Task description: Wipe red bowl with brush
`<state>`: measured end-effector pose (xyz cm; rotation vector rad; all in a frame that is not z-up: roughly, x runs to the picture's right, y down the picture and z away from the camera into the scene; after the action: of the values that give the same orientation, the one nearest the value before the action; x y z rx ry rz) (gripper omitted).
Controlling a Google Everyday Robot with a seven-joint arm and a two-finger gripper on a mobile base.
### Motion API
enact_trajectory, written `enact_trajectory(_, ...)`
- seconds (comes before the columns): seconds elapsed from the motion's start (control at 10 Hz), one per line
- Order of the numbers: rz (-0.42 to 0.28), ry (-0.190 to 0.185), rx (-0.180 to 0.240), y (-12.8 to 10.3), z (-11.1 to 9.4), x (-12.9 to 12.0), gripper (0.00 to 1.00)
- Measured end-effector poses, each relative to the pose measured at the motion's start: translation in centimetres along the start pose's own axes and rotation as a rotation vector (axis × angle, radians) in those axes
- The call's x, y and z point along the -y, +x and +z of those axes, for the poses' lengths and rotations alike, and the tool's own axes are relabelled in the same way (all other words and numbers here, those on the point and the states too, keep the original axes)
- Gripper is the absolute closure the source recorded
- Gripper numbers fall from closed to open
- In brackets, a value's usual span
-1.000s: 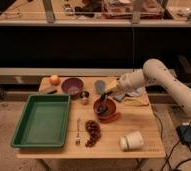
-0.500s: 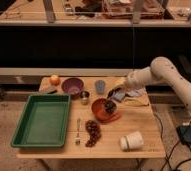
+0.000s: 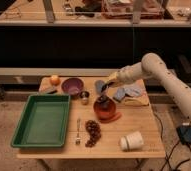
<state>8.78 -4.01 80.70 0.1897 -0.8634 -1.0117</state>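
The red bowl (image 3: 107, 111) sits near the middle of the wooden table (image 3: 144, 127). My gripper (image 3: 104, 90) hangs just above the bowl's far rim, at the end of the arm that reaches in from the right. It is shut on the brush (image 3: 105, 99), a small dark shape pointing down from the gripper into the bowl. The brush's lower end is at the bowl's dark inside, and I cannot tell whether it touches.
A purple bowl (image 3: 72, 85), an orange (image 3: 54, 79) and a small metal cup (image 3: 84, 95) stand at the back left. A green tray (image 3: 41, 121) fills the left side. A fork (image 3: 78, 132), a dark cluster (image 3: 93, 132), a white cup (image 3: 131, 141) and blue-grey cloths (image 3: 127, 92) surround the bowl.
The arm swung a little to the right over the bowl and then back left. The gripper stays above the bowl with the brush. The bowl has hardly moved.
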Motion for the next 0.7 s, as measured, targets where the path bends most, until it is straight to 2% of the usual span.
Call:
enact_trajectory(0.2, -0.002, 0.012, 0.019, -1.3, 0.5, 0.7, 0.9)
enact_trajectory(0.3, 0.0, 0.01, 0.029, -2.1, 0.2, 0.5, 0.9)
enact_trajectory(0.5, 0.014, -0.003, 0.033, -2.9, -1.2, -0.7, 0.9)
enact_trajectory(0.7, 0.033, -0.022, 0.014, -2.8, -3.5, -2.8, 0.9)
